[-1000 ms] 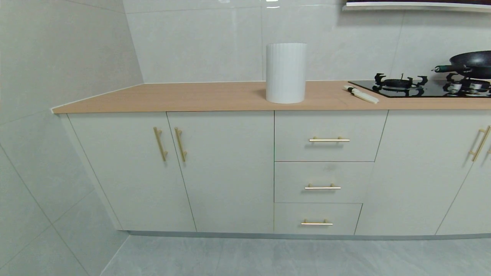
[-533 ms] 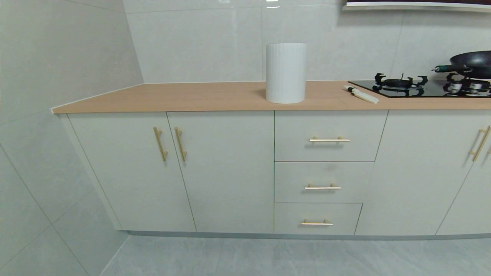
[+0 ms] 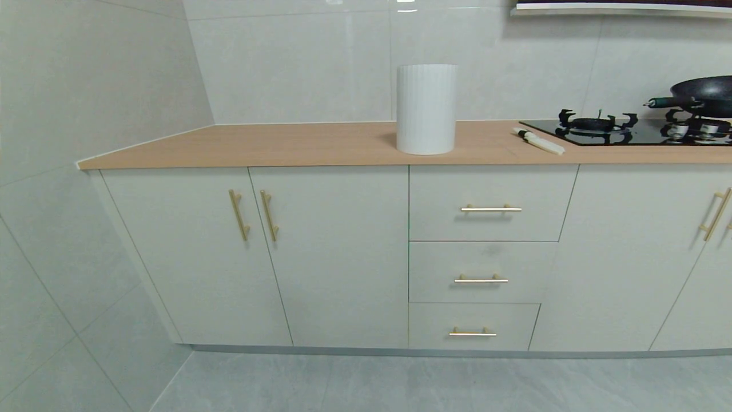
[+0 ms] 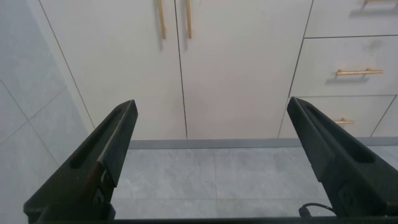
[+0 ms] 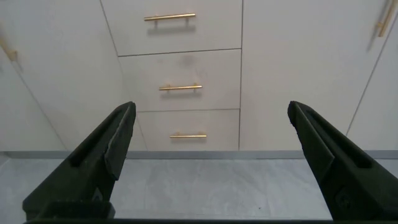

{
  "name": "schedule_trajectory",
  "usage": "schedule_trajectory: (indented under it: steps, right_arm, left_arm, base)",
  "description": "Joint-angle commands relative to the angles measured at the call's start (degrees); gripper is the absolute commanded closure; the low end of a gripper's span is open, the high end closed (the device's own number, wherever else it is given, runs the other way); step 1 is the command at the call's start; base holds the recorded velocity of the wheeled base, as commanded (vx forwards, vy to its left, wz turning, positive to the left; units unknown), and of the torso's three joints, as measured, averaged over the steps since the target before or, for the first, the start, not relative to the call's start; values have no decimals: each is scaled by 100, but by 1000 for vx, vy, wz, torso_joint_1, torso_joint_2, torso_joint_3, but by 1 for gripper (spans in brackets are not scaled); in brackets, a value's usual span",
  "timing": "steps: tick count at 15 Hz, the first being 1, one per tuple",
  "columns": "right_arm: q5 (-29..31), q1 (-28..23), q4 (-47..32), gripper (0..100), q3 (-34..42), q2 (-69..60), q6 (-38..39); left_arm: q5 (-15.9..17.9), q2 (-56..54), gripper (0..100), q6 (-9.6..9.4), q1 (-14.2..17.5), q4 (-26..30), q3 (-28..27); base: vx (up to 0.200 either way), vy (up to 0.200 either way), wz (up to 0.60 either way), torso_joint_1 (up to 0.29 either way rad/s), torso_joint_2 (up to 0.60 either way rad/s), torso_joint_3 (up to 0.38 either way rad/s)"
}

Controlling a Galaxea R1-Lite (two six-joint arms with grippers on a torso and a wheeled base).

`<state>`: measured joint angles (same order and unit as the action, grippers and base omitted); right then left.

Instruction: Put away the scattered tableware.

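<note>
A tall white ribbed holder stands on the wooden countertop. To its right, a pale utensil with a dark band lies flat on the counter near the stove. My left gripper hangs open low in front of the cabinet doors, nothing between its fingers. My right gripper is open too, facing the drawer stack above the floor.
A black gas hob with a dark wok sits at the counter's right end. Below are two doors with gold handles and three drawers. A tiled wall closes the left side. Grey floor lies in front.
</note>
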<state>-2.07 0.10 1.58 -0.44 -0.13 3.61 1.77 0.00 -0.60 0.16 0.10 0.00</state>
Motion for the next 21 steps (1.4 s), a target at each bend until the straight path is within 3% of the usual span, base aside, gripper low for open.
schedule_trajectory:
  steps: [1, 3, 10, 21]
  right_arm:
    - [-30, 8, 0, 0, 0, 22, -150]
    - [-188, 17, -194, 0, 35, 49, -625]
    - [-136, 8, -185, 0, 35, 13, -493]
    - [-74, 8, -185, 0, 44, 22, -326]
  left_arm:
    - [-1, 0, 0, -2, 2, -1, 0]
    - [-1, 0, 0, -11, 2, -1, 0]
    - [-1, 0, 0, -11, 2, -1, 0]
    - [-1, 0, 0, -11, 2, -1, 0]
  base:
    - [0, 0, 0, 0, 0, 0]
    - [0, 0, 0, 0, 0, 0]
    - [0, 0, 0, 0, 0, 0]
    - [200, 0, 0, 0, 2, 2]
